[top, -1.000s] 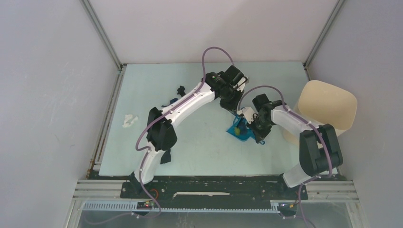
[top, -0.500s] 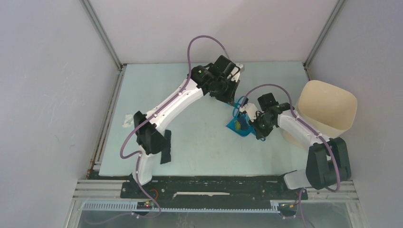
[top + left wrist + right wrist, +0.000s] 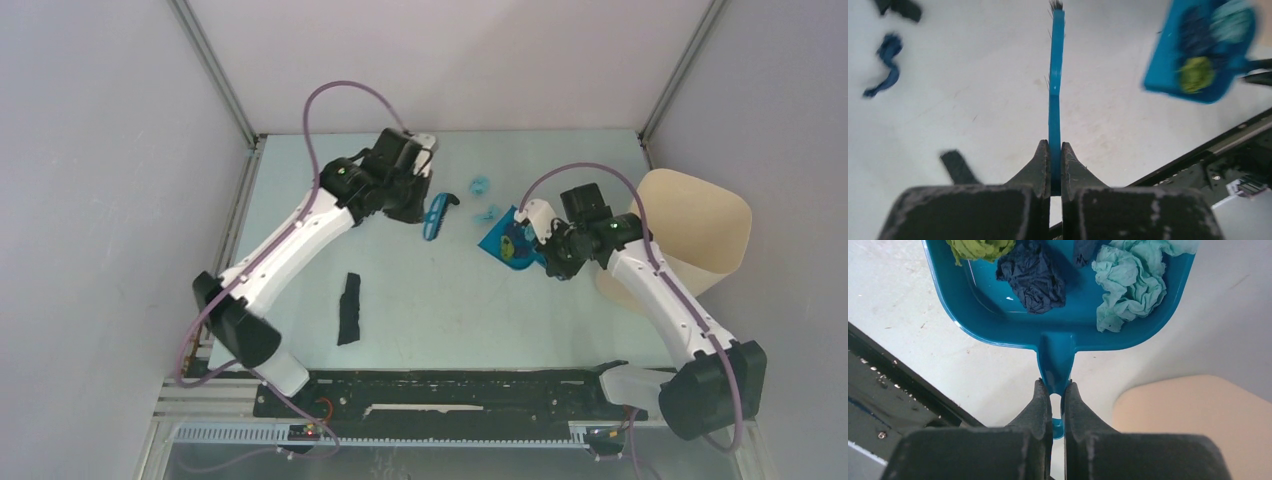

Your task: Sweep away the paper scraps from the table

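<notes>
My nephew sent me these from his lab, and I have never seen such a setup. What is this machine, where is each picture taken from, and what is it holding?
Two white and black robot arms stand at the near edge of a pale green table. The wide picture looks down from above. The other two come from a camera on each wrist, looking along its own fingers. The left gripper is shut on a thin blue hand brush. The right gripper is shut on the handle of a blue plastic dustpan, which holds crumpled green, dark blue and pale teal paper scraps. On the table lie a black paper strip and two small light blue scraps. A tall beige bin stands at the right.
</notes>
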`<state>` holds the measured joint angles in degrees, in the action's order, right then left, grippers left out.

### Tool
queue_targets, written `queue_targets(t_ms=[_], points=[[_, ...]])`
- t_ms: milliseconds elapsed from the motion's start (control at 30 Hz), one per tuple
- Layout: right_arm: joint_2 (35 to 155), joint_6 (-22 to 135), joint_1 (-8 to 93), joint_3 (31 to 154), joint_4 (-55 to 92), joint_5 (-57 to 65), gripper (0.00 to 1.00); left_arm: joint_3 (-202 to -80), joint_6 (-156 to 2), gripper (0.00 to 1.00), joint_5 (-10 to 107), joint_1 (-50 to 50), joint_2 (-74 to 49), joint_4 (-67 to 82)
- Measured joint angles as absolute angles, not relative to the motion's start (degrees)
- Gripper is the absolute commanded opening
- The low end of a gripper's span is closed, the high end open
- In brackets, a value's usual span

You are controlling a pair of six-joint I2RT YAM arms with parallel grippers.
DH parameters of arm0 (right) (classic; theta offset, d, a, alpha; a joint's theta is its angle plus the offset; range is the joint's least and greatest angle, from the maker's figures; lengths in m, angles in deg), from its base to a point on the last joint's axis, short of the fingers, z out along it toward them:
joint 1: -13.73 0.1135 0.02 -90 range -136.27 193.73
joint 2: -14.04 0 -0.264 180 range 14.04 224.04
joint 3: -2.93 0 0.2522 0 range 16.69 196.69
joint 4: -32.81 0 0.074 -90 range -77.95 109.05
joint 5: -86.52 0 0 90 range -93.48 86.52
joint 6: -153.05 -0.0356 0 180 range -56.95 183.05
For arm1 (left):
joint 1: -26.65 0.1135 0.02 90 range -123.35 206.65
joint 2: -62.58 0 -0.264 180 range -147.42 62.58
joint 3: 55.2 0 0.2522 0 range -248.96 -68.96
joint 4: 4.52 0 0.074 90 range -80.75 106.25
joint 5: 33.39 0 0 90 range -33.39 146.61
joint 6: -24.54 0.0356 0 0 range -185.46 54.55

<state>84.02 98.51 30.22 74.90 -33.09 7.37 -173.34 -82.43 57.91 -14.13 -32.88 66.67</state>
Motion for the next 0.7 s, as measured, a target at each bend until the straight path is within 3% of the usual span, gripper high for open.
queue_targets(t_ms=[333,700], points=[[81.8,100.4,32.3,89.9,-44.7,6.8,0.00,-143.6,-83.1,0.00,59.8,-12.5,-20.5,56.0],[80.4,101.4,34.0,92.7,-54.8,5.2,0.00,-138.2,-83.5,0.00,55.1,-12.7,-20.5,52.6]])
